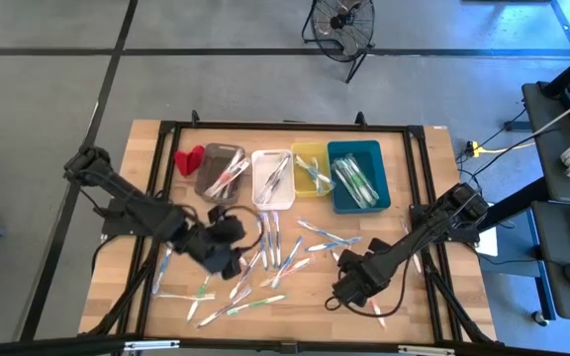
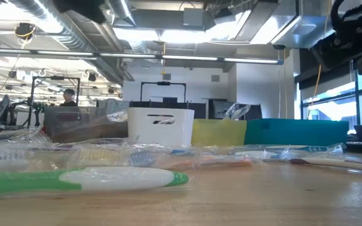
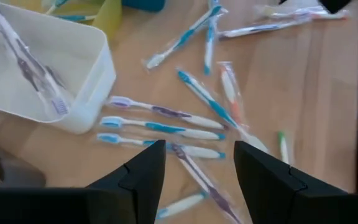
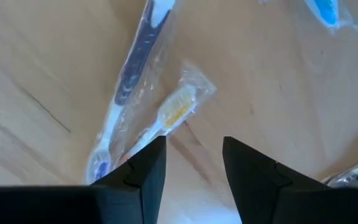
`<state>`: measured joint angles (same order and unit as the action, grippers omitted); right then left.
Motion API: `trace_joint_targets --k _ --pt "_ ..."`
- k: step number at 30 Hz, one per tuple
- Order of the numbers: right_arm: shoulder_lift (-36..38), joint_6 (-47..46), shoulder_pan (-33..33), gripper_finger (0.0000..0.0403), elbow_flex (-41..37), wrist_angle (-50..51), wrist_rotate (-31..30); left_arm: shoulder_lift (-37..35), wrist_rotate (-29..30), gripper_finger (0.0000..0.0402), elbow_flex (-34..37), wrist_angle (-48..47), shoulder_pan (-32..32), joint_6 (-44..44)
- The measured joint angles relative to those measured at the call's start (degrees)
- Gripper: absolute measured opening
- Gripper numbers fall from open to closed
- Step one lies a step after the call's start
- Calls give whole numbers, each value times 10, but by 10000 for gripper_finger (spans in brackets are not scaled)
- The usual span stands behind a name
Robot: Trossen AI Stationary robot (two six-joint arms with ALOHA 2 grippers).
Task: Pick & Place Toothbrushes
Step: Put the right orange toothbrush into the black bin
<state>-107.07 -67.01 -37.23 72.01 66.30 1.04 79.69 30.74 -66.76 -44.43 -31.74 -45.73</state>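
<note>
My right gripper [image 4: 191, 168] spread, empty, low over counter [image 4: 278, 93]. Yellow toothbrush [image 4: 166, 118] just ahead, lying slanted. Left gripper [image 3: 197, 168] spread, farther left.

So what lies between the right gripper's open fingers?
Right wrist view: bare wood between the right gripper fingers; a wrapped yellow-bristled toothbrush lies just ahead.

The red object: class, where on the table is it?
In the high view the red object lies at the far left end of the bin row, beside the grey bin.
</note>
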Motion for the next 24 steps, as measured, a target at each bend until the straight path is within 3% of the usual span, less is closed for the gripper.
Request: trace_joint_targets --k 9,24 --pt "0 -1 0 183 0 -32 13 20 86 183 12 6 -90 -71" --pt "0 -18 0 213 -35 -63 -9 71 116 182 32 28 -125 -106"
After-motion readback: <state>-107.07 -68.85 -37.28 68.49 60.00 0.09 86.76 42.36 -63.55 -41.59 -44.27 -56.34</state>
